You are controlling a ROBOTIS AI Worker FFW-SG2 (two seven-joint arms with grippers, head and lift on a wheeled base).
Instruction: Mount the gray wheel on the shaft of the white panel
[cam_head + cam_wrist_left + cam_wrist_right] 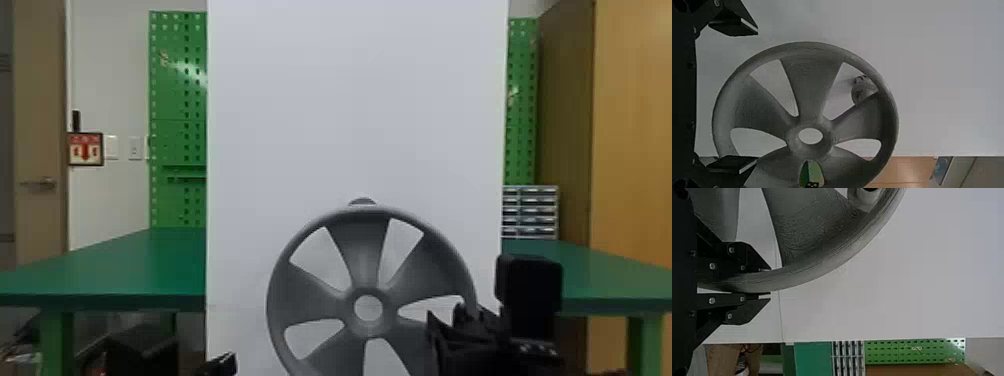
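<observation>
- Between 3 and 4 o'clock on the wheel (362, 250) in the head view, your right hand (769, 282) has its fingers clamped on the rim (828, 269).
- From that hand, the hub (369, 329) lies toward 9 o'clock, and the shaft (362, 201) toward 11, peeking over the rim.
- Your coming move turns on this: the shaft sits at 12 o'clock from the hub's hole (369, 307), so you'd likely need to bring the wheel up before pressing it on. The wheel's nearness to you may exaggerate that offset.
- Its face stands roughly parallel to the white panel (360, 100), so the hole's axis points roughly at the panel.
- Your right hand is the one to steer with; your left hand (755, 96) is open, at about 8 o'clock from the hub.
- You're handling a gray wheel with five broad spokes and fine surface lines.
</observation>
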